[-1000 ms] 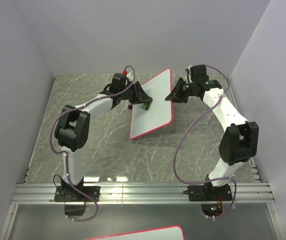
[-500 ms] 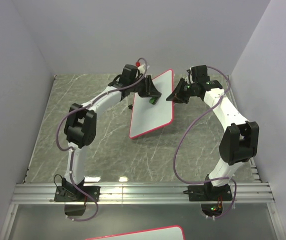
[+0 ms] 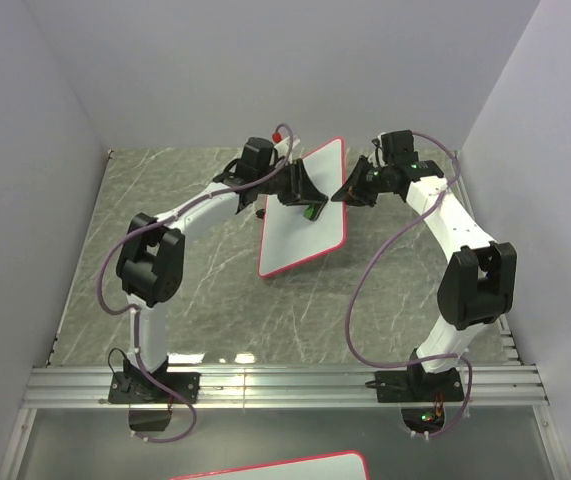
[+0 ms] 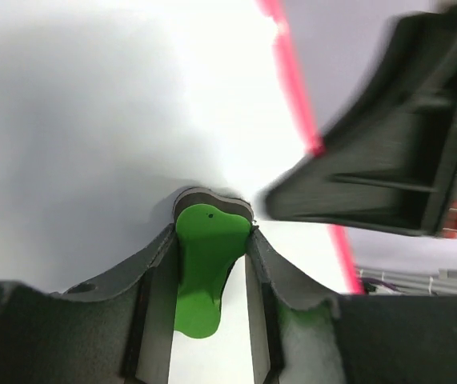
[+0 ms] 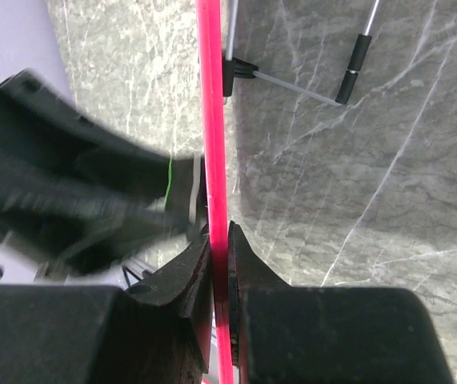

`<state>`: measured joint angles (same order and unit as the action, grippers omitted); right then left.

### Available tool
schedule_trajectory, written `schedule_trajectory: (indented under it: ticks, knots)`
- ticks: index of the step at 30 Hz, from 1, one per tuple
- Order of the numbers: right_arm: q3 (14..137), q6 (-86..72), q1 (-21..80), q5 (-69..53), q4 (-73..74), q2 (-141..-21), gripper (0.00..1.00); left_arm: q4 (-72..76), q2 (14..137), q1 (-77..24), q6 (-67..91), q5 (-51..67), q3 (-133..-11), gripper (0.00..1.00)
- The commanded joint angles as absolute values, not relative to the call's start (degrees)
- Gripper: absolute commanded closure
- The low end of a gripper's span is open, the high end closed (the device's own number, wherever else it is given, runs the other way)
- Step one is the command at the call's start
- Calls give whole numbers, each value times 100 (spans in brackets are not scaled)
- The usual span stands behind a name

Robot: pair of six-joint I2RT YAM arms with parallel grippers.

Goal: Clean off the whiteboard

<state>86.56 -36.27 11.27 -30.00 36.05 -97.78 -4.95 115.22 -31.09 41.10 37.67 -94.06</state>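
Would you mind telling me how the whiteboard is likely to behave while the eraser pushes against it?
Probably stiff: the whiteboard looks flat though the right fingers pinch only its thin rim. Held at one edge, it may pivot or slip as the left fingers press the eraser on it. Its smooth face likely lets the eraser glide.

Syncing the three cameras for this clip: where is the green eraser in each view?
Top external: green eraser at the left gripper tip, on the upper half of the whiteboard.
Left wrist: bottom centre, clamped between the fingers.
Right wrist: at most a thin green sliver left of centre.
Shared landmark: the board's red-pink rim.
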Motion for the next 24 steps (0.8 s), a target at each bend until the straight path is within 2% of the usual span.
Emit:
schedule_trajectory:
  ticks: [1, 7, 13, 20, 24]
  knots:
    - [8807, -3586, 1178, -3006, 3366, -9694, 100, -834, 11777, -2927, 4000, 3499, -9124, 100]
    - [8771, -3533, 1178, -3006, 3427, -9659, 100, -966, 12155, -2664, 3560, 3042, -8920, 100]
    - [8675, -3463, 1187, -3076, 3550, -9598, 100, -1099, 12919, -2348, 3506, 2795, -9860, 100]
    - [8403, -3287, 1213, -3032, 3753, -9404, 100, -1669, 14088, -2145, 3410, 2839, -11862, 100]
    - [8297, -3287, 1230, -3032, 3779, -9352, 100, -1266, 14133, -2127, 3629, 2926, -11611, 100]
